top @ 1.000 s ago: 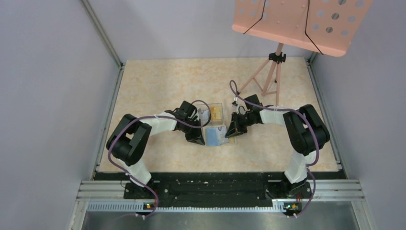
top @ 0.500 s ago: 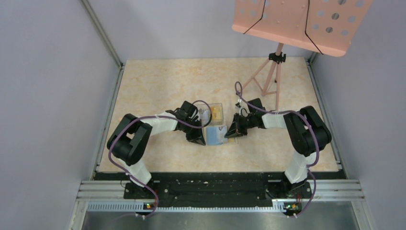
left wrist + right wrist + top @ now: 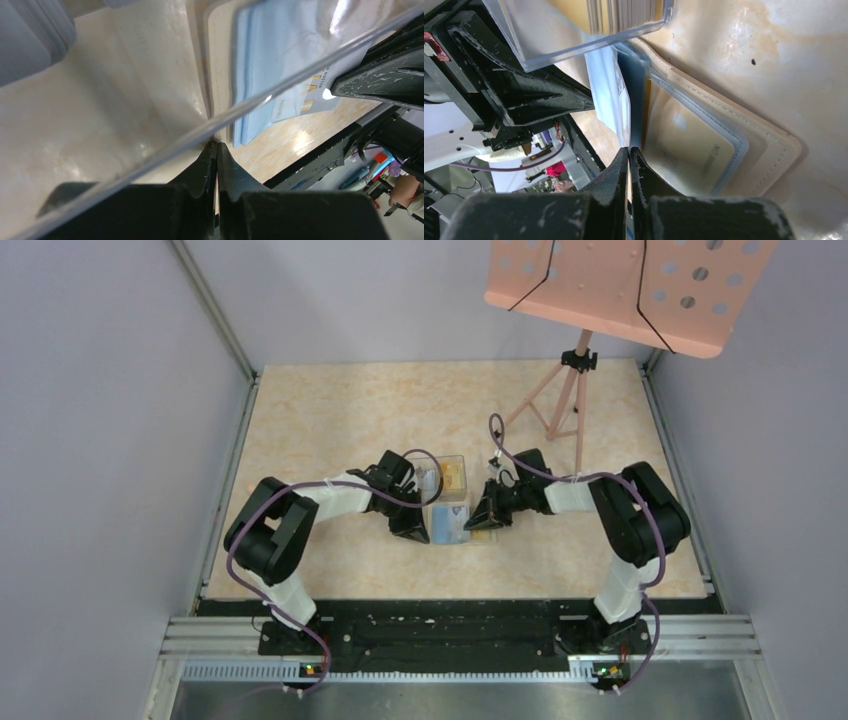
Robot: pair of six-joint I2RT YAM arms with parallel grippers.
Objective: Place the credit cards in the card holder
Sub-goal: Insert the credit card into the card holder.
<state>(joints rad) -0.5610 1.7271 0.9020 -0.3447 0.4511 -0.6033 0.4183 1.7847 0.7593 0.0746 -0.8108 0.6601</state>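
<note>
The card holder (image 3: 452,525) lies open on the table, light blue inside (image 3: 280,50), tan at its rim (image 3: 769,145). A yellow-orange credit card (image 3: 684,145) sits in its clear sleeve, and a white card (image 3: 297,97) shows at its near edge. More yellow cards (image 3: 624,12) stand in the clear box (image 3: 447,478) behind it. My left gripper (image 3: 415,532) (image 3: 216,145) is shut, its tips at the holder's left edge. From the right, my right gripper (image 3: 483,518) (image 3: 629,149) is shut, with its tips at the foot of a raised blue flap (image 3: 619,95).
A pink music stand (image 3: 630,285) on a tripod (image 3: 555,400) rises at the back right. Grey walls enclose the table on the left, back and right. The arm bases sit on a black rail (image 3: 440,625) at the near edge.
My right gripper has crept a little left and nearer, onto the holder. The left arm and the holder have not moved.
</note>
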